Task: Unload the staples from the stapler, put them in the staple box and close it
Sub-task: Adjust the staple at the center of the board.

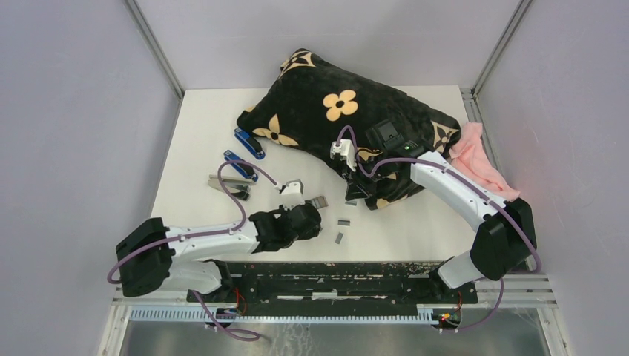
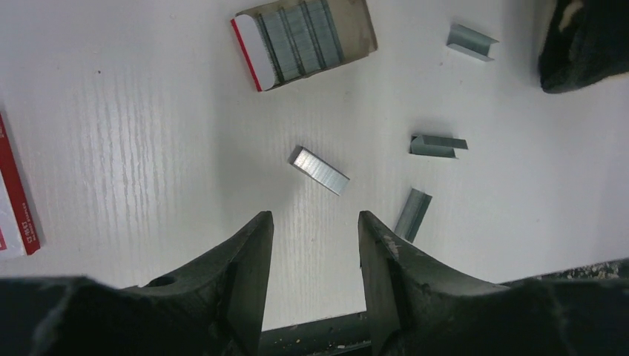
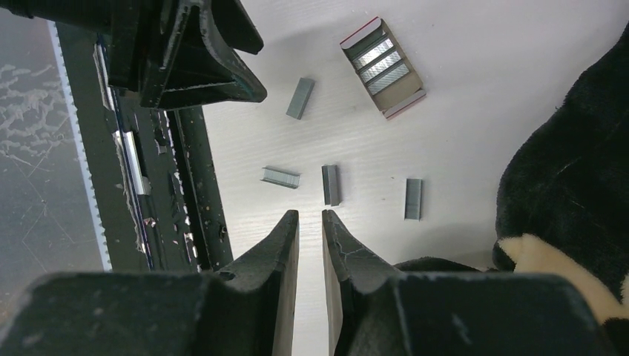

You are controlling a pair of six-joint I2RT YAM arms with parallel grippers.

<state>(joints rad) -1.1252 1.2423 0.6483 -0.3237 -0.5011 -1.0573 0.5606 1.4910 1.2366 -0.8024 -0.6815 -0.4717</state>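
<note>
Four short strips of staples (image 2: 319,170) lie loose on the tabletop (image 2: 148,133) just beside the little staple box (image 2: 304,41), on its near and right sides, so a good part of the unloading looks done. A stapler (image 1: 236,176) that seems swung open lies well to the left of the box, with two blue staplers (image 1: 249,143) beyond it. Whether any still has staples inside is too small to tell, so what is left is uncertain. The left jaws hang apart and empty above one of the strips near the box. The right jaws are nearly together with a slim gap, holding nothing, to the box's right at the edge of the black flowered blanket (image 1: 348,111). Only the top view shows the staplers. The wrist views show each strip singly and the rows of staples inside the box, and the left wrist view alone shows a red-and-white piece (image 2: 15,200) off to one side of the box.
</note>
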